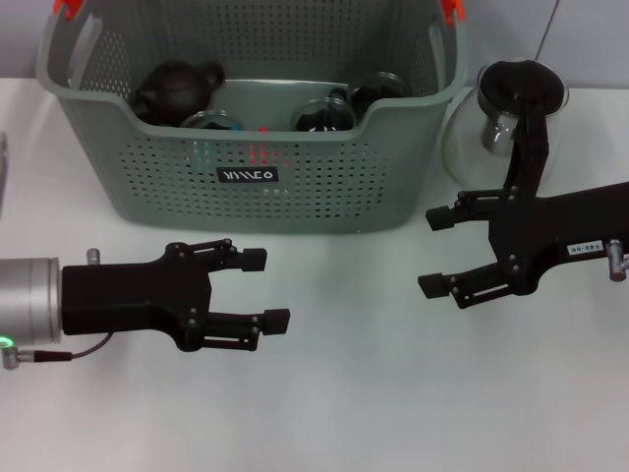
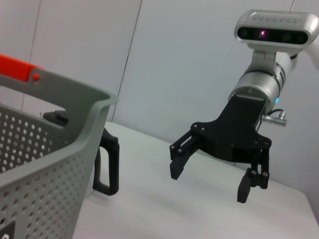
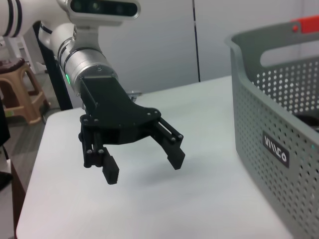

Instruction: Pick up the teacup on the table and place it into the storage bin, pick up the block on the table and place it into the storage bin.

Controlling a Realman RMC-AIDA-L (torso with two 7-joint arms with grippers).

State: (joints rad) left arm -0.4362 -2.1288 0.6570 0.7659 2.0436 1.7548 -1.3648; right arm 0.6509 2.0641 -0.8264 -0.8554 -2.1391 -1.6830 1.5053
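The left pincer (image 1: 270, 290) hangs low over the near left of the white desk (image 1: 354, 393). Its fingers are wide apart and hold nothing.

Behind it, at the far side of the desk, stands the storage bin (image 1: 295, 187), with red clips on its handles and a small black label (image 1: 248, 175). Inside it sit a dark teapot (image 1: 175, 88) on the left and some round dark pieces (image 1: 324, 113) in the middle. One of these may be the teacup, but I cannot tell which. I cannot see a block anywhere.

To the right of the bin stands a glass jug (image 1: 496, 118) with a dark lid, close to the bin.

The right pincer (image 1: 439, 254) hangs over the right side of the desk, wide and holding nothing.

No cup or block lies on the bare desk, so the job looks done or nearly done.

Only the head view looks down into the bin. The left wrist view shows the right pincer from the side, and a black handle (image 2: 107, 167) just past the bin's corner. The right wrist view shows the left pincer with a green light (image 3: 66, 77) on its arm.
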